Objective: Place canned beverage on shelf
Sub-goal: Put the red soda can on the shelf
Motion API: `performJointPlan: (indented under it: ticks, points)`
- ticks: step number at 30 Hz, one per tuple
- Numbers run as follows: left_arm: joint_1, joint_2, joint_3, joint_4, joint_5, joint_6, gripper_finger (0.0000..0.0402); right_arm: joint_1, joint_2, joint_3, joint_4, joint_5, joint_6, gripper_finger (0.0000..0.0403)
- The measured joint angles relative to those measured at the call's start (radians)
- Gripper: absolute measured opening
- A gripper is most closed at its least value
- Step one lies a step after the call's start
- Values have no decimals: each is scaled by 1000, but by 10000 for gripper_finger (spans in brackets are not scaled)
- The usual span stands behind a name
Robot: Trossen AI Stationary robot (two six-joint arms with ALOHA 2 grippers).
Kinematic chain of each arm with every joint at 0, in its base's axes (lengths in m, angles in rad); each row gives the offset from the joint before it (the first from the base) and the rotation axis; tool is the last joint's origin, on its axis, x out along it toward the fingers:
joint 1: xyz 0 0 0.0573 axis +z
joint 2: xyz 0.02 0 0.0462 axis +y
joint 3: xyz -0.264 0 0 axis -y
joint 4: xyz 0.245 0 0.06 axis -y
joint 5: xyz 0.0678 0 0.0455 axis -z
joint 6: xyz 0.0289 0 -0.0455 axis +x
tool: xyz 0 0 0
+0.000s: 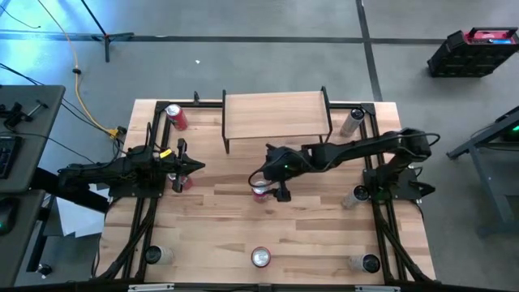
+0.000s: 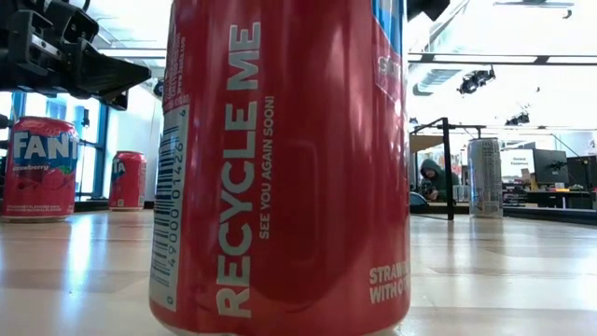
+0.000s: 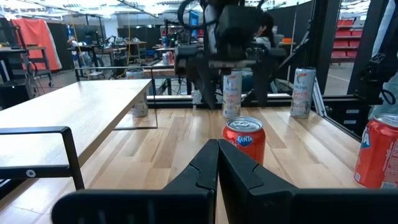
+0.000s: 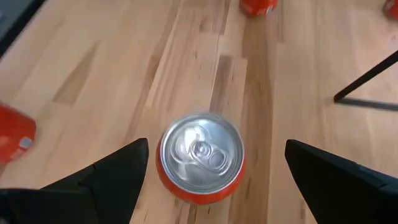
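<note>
1. At table centre, just in front of the shelf (image 1: pixel 276 115): one red can (image 1: pixel 260 191), upright, silver lid and pull-tab facing up. The shelf's wooden top carries nothing in the high view.

2. Right gripper (image 1: pixel 270 188): reached in from the right side, poised directly above this can. The right wrist view shows the can (image 4: pixel 202 157) between the two dark fingers (image 4: pixel 106 171), which are spread wide and well apart from its sides. Nothing grasped.

3. Key relation: the can lies straight below the right gripper, long axis vertical, centred in the gap between the fingers. Judged next move: a straight descent, then closing on the can wall. The right arm is clearly the nearer one.

4. Left gripper (image 1: pixel 188 166): waiting at the table's left side, fingers pressed together, holding nothing. A second red can (image 1: pixel 180 182) stands just beside it; its wrist view shows the table-centre can (image 3: pixel 244 139) ahead of the fingertips.

5. Other stock: a red can (image 1: pixel 176 117) at the shelf's left end, another (image 1: pixel 260 258) near the front edge, and several silver cans towards the corners; their exact count is hard to settle from above.

6. Task status, as judged: pick not yet begun; placing on the shelf remains.
</note>
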Motion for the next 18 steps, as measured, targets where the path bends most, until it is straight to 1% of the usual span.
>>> performJointPlan:
  ticks: [2, 6, 18]
  points:
    - [0, 0, 0, 0, 0, 0, 3, 0, 22, 0, 4, -5, -7, 365]
    - [0, 0, 0, 0, 0, 0, 3, 0, 42, -1, 21, -50, -9, 365]
    - [0, 0, 0, 0, 0, 0, 3, 0, 111, -1, 69, -47, -25, 364]
